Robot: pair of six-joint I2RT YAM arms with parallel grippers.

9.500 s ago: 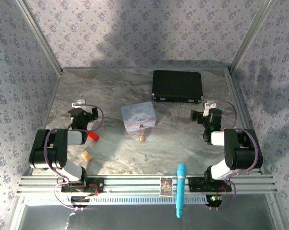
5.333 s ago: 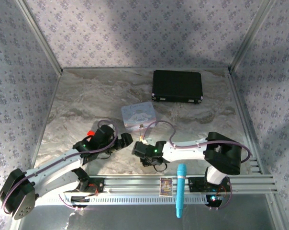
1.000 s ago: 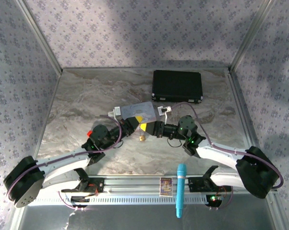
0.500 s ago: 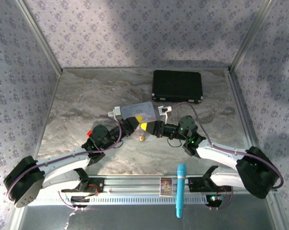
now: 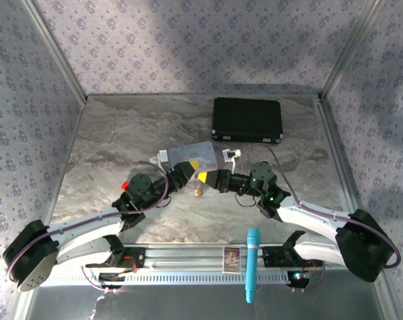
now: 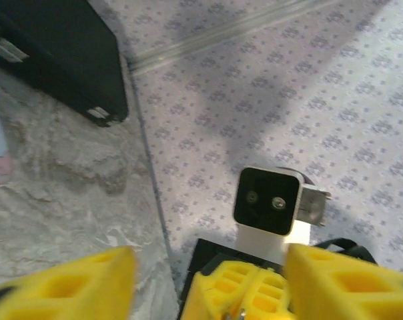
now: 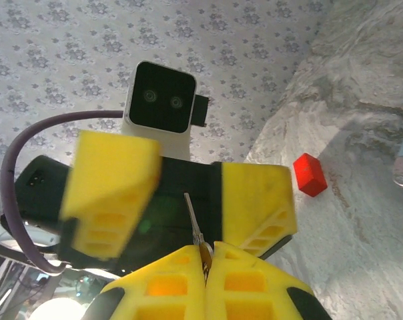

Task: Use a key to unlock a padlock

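Observation:
The small brass padlock (image 5: 198,192) lies on the marble table (image 5: 121,140), just in front of the pastel tin (image 5: 188,152). Above it my two grippers meet tip to tip. My right gripper (image 7: 206,250) (image 5: 205,177) is shut on the silver key (image 7: 194,219), whose blade sticks out toward the left gripper. My left gripper (image 6: 208,263) (image 5: 191,168) is open, its yellow fingers (image 7: 111,180) standing either side of the blade without touching it. In the left wrist view the right gripper's closed fingertips (image 6: 255,290) sit between my own pads.
A black case (image 5: 247,120) (image 6: 55,53) lies at the back of the table. A small red piece (image 5: 125,186) (image 7: 310,175) sits by the left arm. A blue tool (image 5: 253,263) rests on the front rail. Patterned walls enclose three sides.
My left gripper has opened and let go of the key. My right gripper has closed fully on it. Both arms have risen and swung inward to meet.

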